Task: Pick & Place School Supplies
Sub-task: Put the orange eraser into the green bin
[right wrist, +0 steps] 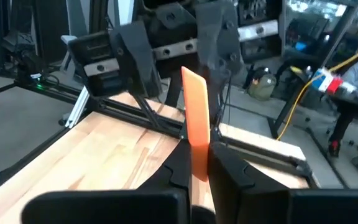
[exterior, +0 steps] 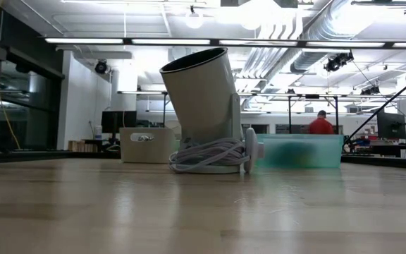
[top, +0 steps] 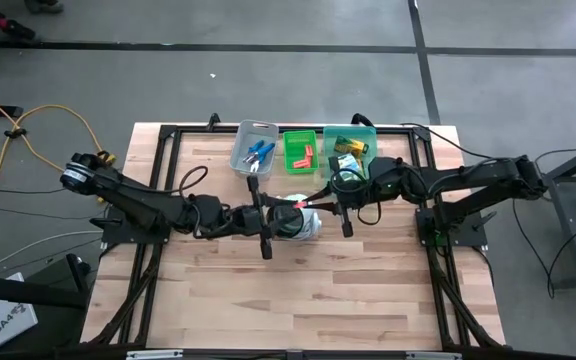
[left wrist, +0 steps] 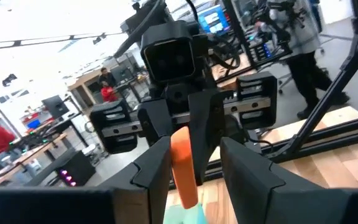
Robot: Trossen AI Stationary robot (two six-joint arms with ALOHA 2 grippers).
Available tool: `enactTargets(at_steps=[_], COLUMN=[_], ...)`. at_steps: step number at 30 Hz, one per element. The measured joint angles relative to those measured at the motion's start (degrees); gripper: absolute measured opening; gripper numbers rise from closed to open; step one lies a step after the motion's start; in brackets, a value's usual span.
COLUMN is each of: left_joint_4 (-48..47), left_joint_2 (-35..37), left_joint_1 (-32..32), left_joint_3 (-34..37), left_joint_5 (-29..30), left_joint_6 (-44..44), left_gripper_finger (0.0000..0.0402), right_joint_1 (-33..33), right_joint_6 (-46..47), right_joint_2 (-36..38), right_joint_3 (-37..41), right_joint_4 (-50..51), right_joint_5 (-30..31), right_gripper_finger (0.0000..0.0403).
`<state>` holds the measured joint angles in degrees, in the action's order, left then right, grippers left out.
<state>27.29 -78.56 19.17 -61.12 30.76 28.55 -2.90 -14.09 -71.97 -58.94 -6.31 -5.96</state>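
A short red-pink stub (top: 297,203) hangs in the air over the middle of the table, between my two grippers, which face each other. My right gripper (right wrist: 196,171) comes from the table's right and is shut on the stub. My left gripper (left wrist: 194,180) comes from the left and is open, with a finger on either side of the stub's other end (left wrist: 183,165). Below them stands the round white object with a dark face (top: 300,224). At the far edge, blue scissors lie in the grey bin (top: 243,152), stubs in the green bin (top: 290,163), and crayon boxes in the teal bin (top: 366,133). My right gripper pinches one end of the stub (right wrist: 197,152) between its two fingers. It comes level from the table's right, and the stub sticks out forward along the fingers, lifted clear of everything. My left gripper: one finger (left wrist: 157,171) stands close beside the stub's free end; I cannot tell whether it touches.
The three bins stand in a row at the table's far edge. The white object with a coiled white cord (exterior: 210,156) sits on the table under the grippers. Bare wood (top: 308,300) lies toward the near edge. A person in red (exterior: 321,123) shows far behind.
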Motion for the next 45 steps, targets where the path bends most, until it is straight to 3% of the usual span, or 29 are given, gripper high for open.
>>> enactTargets(at_steps=[8, 15, 20, 26, 31, 45], left_joint_4=[-0.1, -0.5, -2.7, -2.9, -2.9, -3.1], left_joint_2=[2.0, 2.9, 2.8, 2.8, 2.8, 2.8], left_joint_1=[4.3, 7.1, 7.6, 7.7, 7.8, 7.6], left_joint_3=[0.0, 0.0, 0.0, 0.0, 0.0, 0.0], left_joint_5=[11.3, 16.3, 19.1, 20.4, 20.5, 20.5], left_joint_6=[0.1, 0.1, -2.2, -2.5, -2.5, -2.7], left_gripper_finger=[0.0134, 0.0134, 0.0134, 0.0134, 0.0134, 0.0134], right_joint_1=[3.7, 12.8, 20.5, 28.1, 31.8, 38.1], right_joint_6=[3.7, 5.4, 5.8, 8.4, 9.9, 11.6], right_joint_2=[0.3, -1.9, -7.5, -16.9, -22.2, -24.1], right_joint_3=[0.0, 0.0, 0.0, 0.1, 0.1, 0.0], right_joint_4=[6.1, 9.1, 9.0, 4.0, 3.0, 6.8], right_joint_5=[1.8, 2.5, 0.8, -5.2, -5.3, -4.5], right_gripper_finger=[0.0023, 0.0023, 0.0023, 0.0023, 0.0023, 0.0023])
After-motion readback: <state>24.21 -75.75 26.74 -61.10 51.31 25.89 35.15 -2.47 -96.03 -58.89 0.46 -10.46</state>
